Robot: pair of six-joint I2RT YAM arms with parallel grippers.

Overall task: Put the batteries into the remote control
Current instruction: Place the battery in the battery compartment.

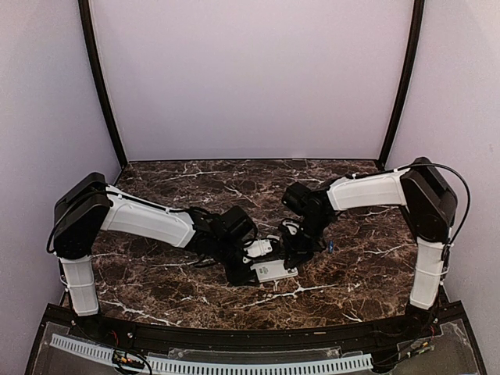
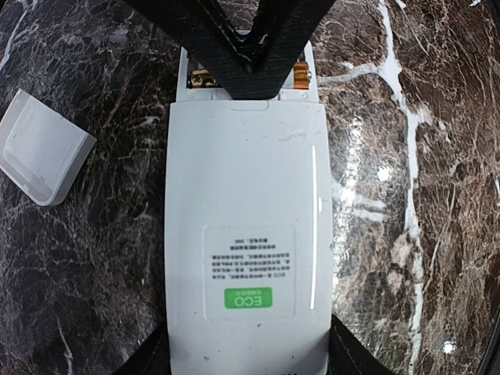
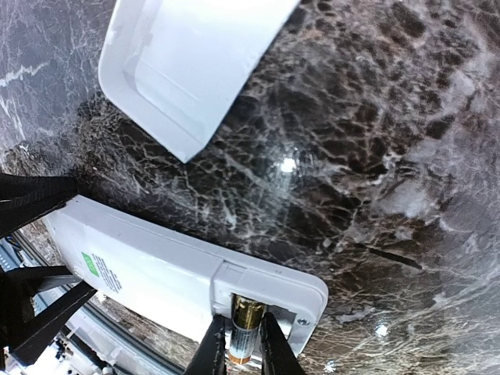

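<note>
L gripper [image 2: 250, 358] is clamping the remote control [image 2: 246, 195] by its two long edges, one finger [image 2: 350, 355] on each side. Jaws are standing at mid width w/ the white body filling the gap.

The remote is lying back-up on the marble table [image 2: 406, 195] and running straight out from the L palm. Its green ECO sticker end is sitting nearest the wrist. The open battery bay [image 3: 303, 301] is sitting at the far end, past the L fingertips.

R gripper [image 3: 244, 353] is facing the L one from that far end, fingertips pointing down into the bay. Its jaws are standing narrow w/ a battery [image 3: 244, 324] right between the tips. The battery is lying inside the bay, its shiny end pointing away from the R wrist toward the remote's far long edge. Fingers are flanking it closely, but can't tell if the pads are actually pressing on it.

Loose white cover piece [image 2: 39, 156] is lying on the table, off to the left of the L gripper and about level w/ the middle of the remote, apart from it. From the R gripper it is sitting ahead of the fingertips, beyond the remote.

In the top view a tiny blue piece [image 1: 331, 247] is lying just outboard of the R gripper, too small to identify.
</note>
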